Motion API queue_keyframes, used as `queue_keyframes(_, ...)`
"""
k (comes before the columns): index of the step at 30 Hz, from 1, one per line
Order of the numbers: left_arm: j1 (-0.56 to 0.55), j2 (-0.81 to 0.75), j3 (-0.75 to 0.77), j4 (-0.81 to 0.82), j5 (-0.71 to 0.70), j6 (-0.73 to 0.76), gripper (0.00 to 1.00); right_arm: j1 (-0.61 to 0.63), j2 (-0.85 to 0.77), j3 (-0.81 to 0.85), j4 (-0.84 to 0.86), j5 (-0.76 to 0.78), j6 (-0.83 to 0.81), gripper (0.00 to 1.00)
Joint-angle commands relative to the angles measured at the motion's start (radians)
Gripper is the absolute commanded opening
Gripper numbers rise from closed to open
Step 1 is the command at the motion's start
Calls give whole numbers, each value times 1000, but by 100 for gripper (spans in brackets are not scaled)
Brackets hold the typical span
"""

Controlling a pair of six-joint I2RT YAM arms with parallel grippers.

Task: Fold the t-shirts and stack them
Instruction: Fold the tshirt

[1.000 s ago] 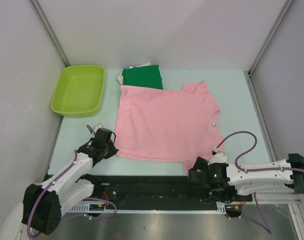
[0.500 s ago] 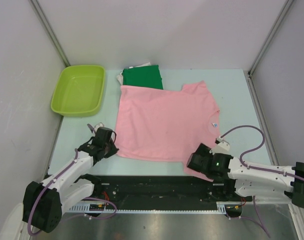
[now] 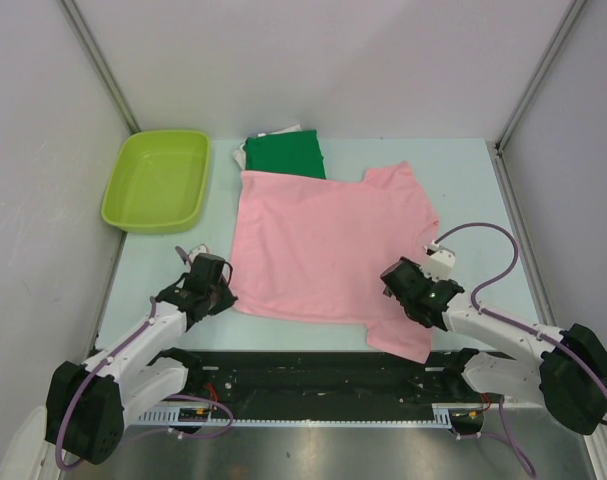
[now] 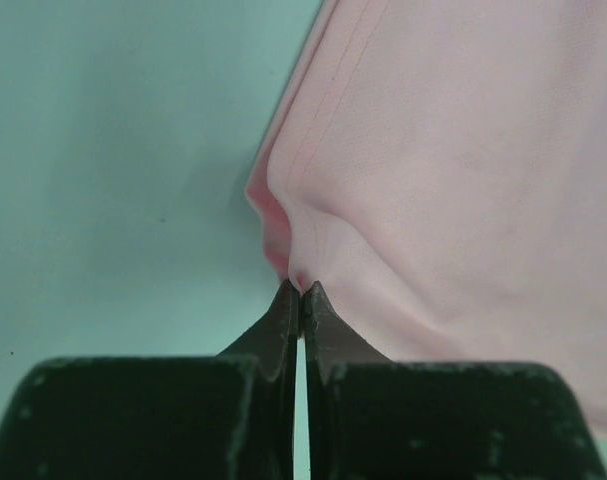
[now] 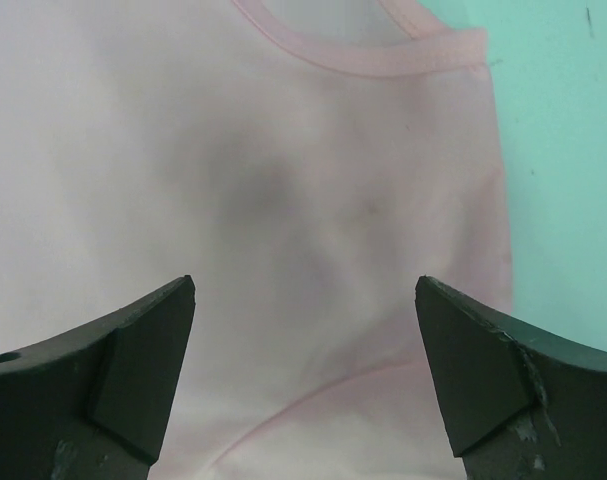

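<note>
Pink t-shirt (image 3: 328, 250) takes centre stage, spread flat and unfolded across the middle of the pale table (image 3: 473, 190), neck to the right, hem to the left. It's the biggest item out there by far. Next in size is the lime tub (image 3: 155, 180), off at the far-left corner, well apart, nothing visible inside. Then 1 green t-shirt (image 3: 285, 155), a neat rectangle at the far edge, touching the pink one's far side. So 2 folded, w/ a white one showing from under the green, and 1 to go, by the look of it.

Now the arms. Left gripper (image 3: 226, 290) is down at the near-left hem corner. The wrist cam shows its jaws pressed together w/ a pucker of pink edge nipped at the very tips. Right gripper (image 3: 395, 278) hangs low over the near shoulder area, fingers spread wide, nothing between them, cloth right beneath. The neckband (image 5: 363, 50) shows just ahead of it.

Handling call: the fabric is thin, light and floppy, w/ no stiffness at all. It will likely sag and drag on the table, and that tip-only pinch could slip. Best holds are probably hem corners and shoulder seams, catching both layers. The 2 grips should rise together so the fold lands straight. Grabbing mid-panel would prob. catch the top layer only.
</note>
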Motion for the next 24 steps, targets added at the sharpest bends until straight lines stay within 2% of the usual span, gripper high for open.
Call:
queue_keyframes(1, 8, 1, 36, 37, 9, 22, 0, -71, 12, -44, 217, -38, -141, 97)
queue_keyframes(8, 8, 2, 34, 39, 10, 24, 0, -200, 23, -97, 398, -204, -236, 96)
queue_keyframes(14, 8, 7, 40, 40, 6, 21, 0, -272, 55, -104, 450, -288, -282, 97)
queue_keyframes(24, 8, -7, 37, 28, -14, 13, 1, -407, 224, -104, 525, -402, -273, 98)
